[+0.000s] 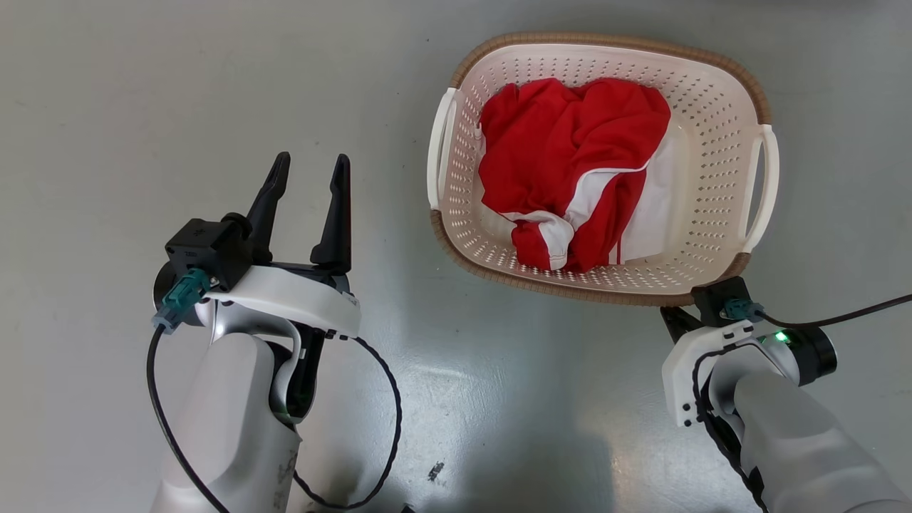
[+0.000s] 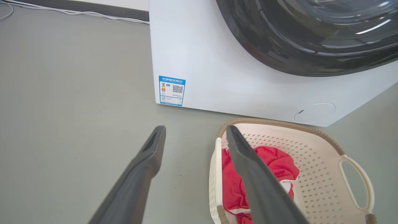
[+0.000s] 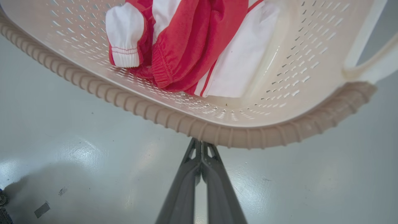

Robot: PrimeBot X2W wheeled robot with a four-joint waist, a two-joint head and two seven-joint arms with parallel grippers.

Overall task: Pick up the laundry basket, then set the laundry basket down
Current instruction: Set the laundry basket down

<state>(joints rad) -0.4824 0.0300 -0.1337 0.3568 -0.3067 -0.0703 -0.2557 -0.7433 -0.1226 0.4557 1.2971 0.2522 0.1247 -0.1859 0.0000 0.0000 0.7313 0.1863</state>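
Laundry basket (image 1: 712, 178) appears to sit flat on the grey floor (image 1: 142, 107), just in front of the washing machine (image 2: 224, 62), with a red-and-white garment (image 1: 563, 157) bunched inside. My right gripper (image 3: 202, 143) has its fingers pressed together, tips right at the underside of the brown rim band (image 3: 199, 127) at the near right corner. I cannot tell whether they touch the band, and nothing shows between them. My left gripper (image 1: 313, 160) has its fingers spread and holds nothing, well apart from the basket's left loop handle (image 1: 436, 149). Step in hand, as a judgement: this fits either closing in on the rim for a lift or the basket set down and the hold let go — these views do not settle which. Either way, the right tips are so near the band that a careless motion could shove the basket. Pose: left forearm comes up from below, fingers aimed past the basket toward the machine; right forearm reaches in low from the lower right.
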